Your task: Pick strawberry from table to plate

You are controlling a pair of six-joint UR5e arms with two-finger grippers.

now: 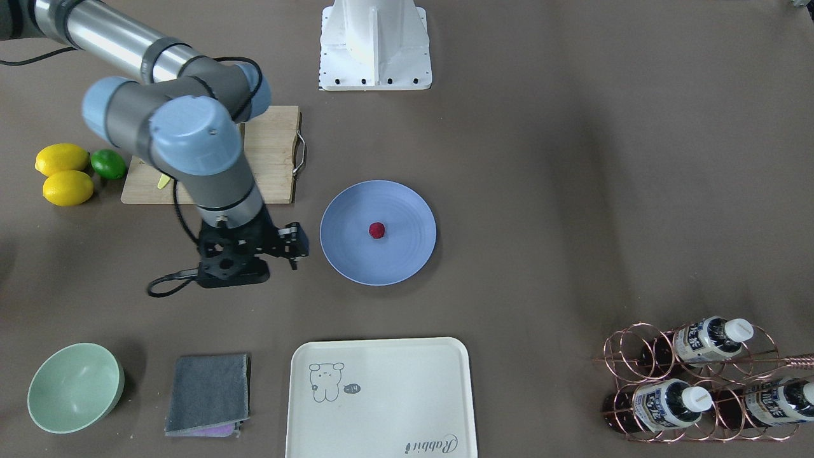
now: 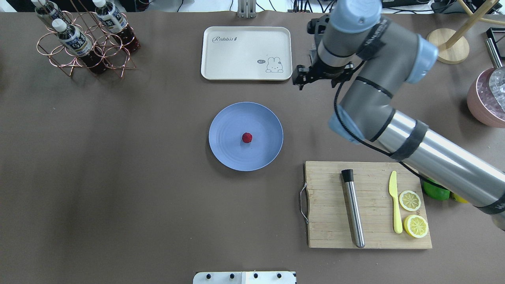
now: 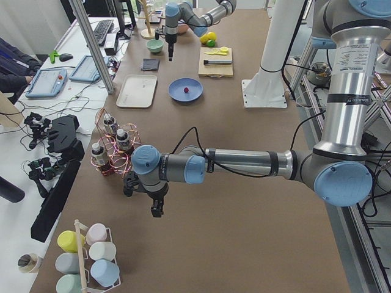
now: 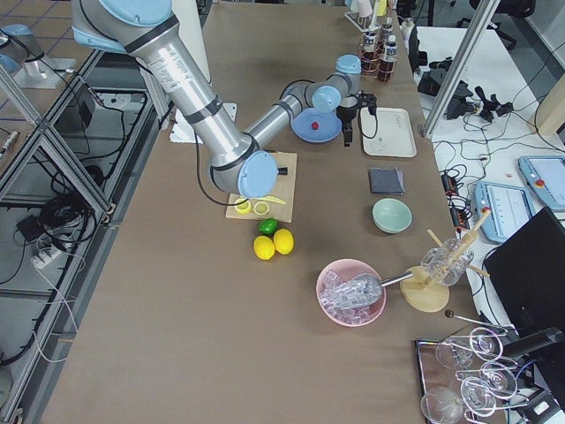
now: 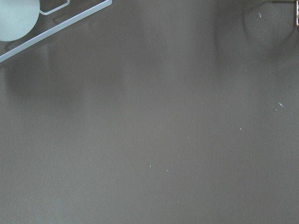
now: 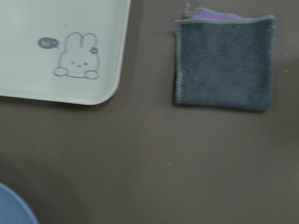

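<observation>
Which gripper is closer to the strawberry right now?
Right. The right gripper hangs just beside the plate holding the strawberry; the left gripper is far off, past the bottle rack.

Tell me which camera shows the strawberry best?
The overhead exterior view: the strawberry lies unobstructed, centred on the plate. Front-facing nearly matches it; side views show a red speck; wrist cameras miss it.
</observation>
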